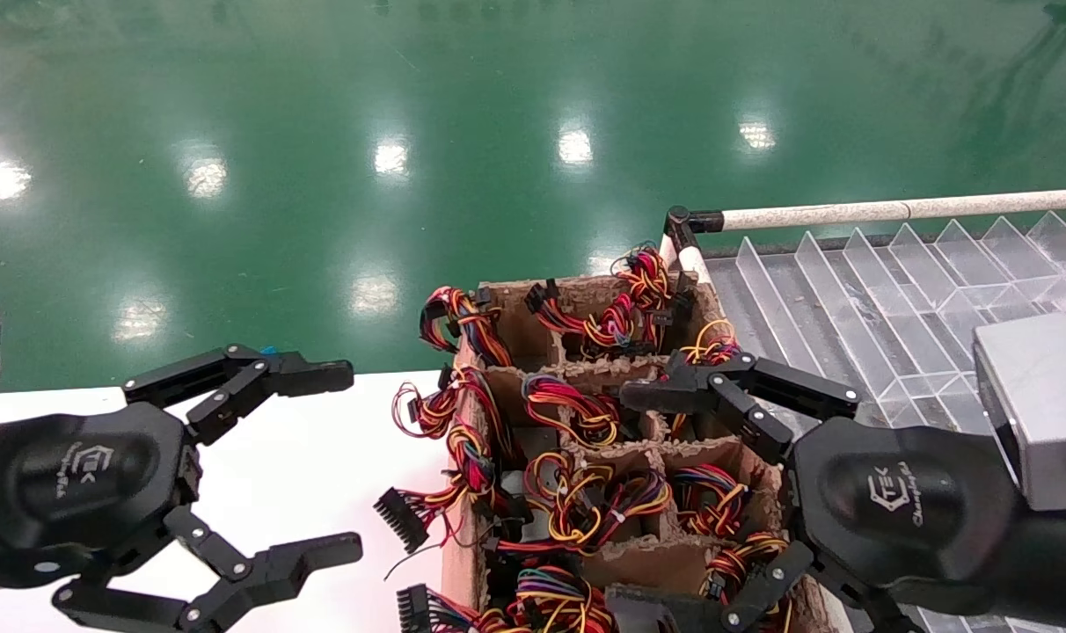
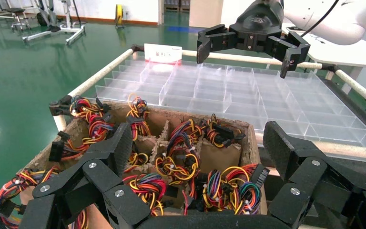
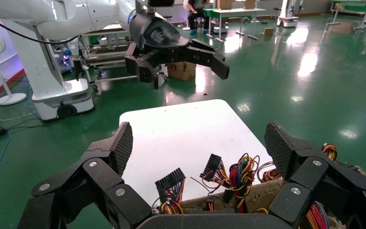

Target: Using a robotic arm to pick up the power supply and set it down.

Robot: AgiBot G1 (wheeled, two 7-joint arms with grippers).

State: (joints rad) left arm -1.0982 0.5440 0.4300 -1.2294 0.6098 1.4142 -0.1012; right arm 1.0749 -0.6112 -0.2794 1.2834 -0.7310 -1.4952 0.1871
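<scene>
Head view, right hand [image 1: 674,501] spread wide over crate [image 1: 463,536], left hand [image 1: 339,462] wide above white table [image 1: 304,492].

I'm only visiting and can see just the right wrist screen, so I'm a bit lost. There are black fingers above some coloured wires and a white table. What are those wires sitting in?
Observer: They sit in a brown cardboard crate. Cardboard dividers split it into compartments, and most of them hold a wire bundle.
Operator: And where is my gripper over that crate?
Observer: The right gripper hangs open above the compartments on the crate's right side and holds nothing. The left gripper is open over the white table.
Operator: Is there anything on the far side of the crate from that table?
Observer: Yes, a clear plastic tray with many dividers sits beside the crate, on the robot's right.
</scene>
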